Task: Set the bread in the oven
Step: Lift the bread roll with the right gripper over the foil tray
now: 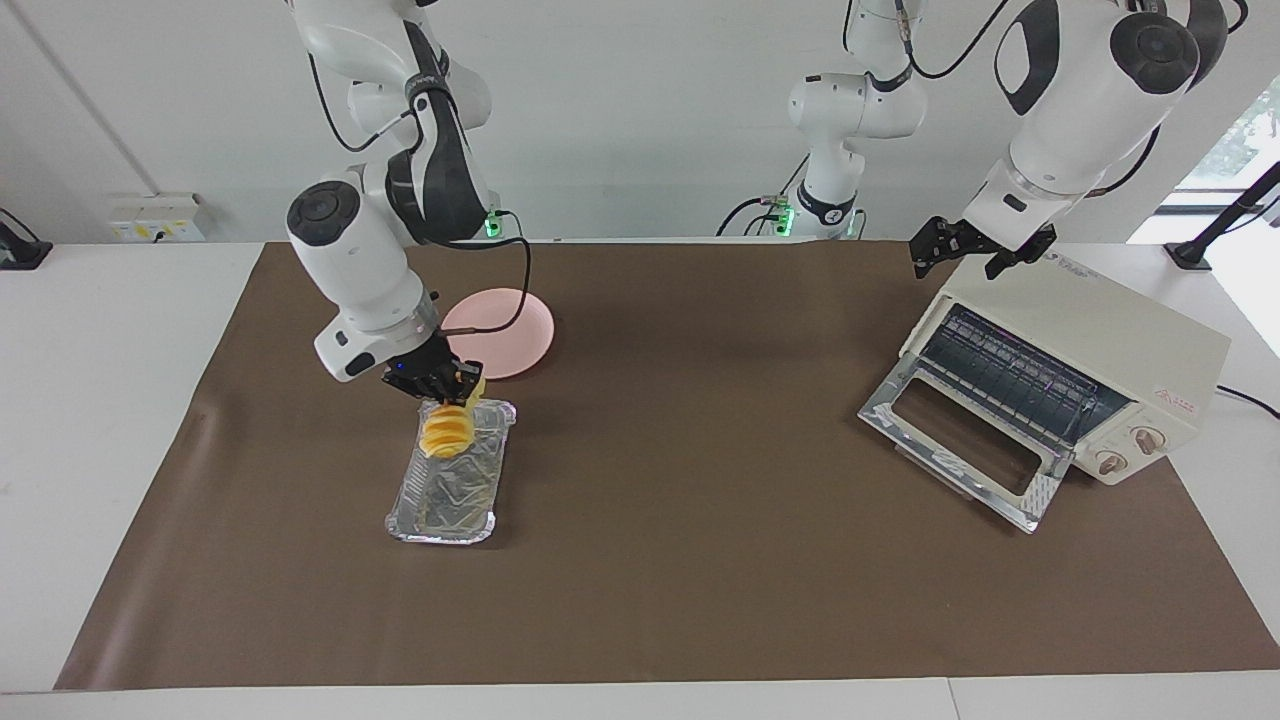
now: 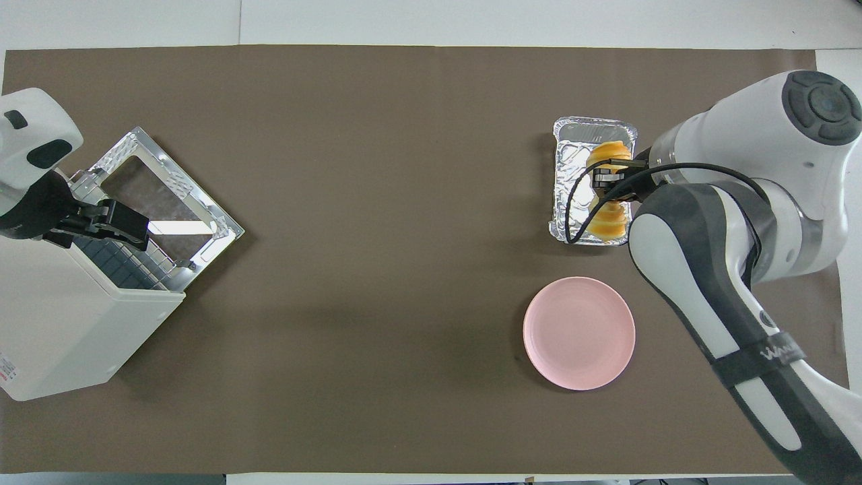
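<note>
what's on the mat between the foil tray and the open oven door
Nothing: between the foil tray and the oven door, only bare brown mat shows in the overhead view.
</note>
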`<state>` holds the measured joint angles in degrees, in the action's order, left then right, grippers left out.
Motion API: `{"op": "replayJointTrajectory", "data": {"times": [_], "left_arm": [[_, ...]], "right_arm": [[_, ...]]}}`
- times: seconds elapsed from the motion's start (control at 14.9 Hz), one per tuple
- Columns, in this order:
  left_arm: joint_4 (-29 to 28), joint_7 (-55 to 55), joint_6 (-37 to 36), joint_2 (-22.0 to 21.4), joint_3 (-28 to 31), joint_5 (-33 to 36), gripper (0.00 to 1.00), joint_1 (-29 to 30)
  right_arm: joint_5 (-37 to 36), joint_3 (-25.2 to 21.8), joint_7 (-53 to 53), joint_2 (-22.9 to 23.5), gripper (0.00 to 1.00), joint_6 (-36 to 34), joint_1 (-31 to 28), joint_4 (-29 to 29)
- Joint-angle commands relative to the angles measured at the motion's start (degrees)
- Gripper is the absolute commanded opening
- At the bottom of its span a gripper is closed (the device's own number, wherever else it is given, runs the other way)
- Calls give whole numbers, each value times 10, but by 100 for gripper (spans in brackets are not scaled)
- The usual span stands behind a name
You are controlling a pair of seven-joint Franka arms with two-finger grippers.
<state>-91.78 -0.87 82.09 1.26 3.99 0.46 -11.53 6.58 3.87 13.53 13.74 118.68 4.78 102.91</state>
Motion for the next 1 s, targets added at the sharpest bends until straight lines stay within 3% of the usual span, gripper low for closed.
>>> {"op": "replayJointTrajectory", "data": {"times": [0.0,0.2,0.94], "left_arm": [[-9,3,7,-12,-4,9,100,5],[-9,3,7,-12,-4,9,100,5],[-9,3,7,-12,-4,9,100,5]], "right_arm": [[3,5,-26,47,0,29,-21,-16],[23,5,-35,74,0,34,-27,-14],[54,7,-32,103,0,97,-14,9]]}}
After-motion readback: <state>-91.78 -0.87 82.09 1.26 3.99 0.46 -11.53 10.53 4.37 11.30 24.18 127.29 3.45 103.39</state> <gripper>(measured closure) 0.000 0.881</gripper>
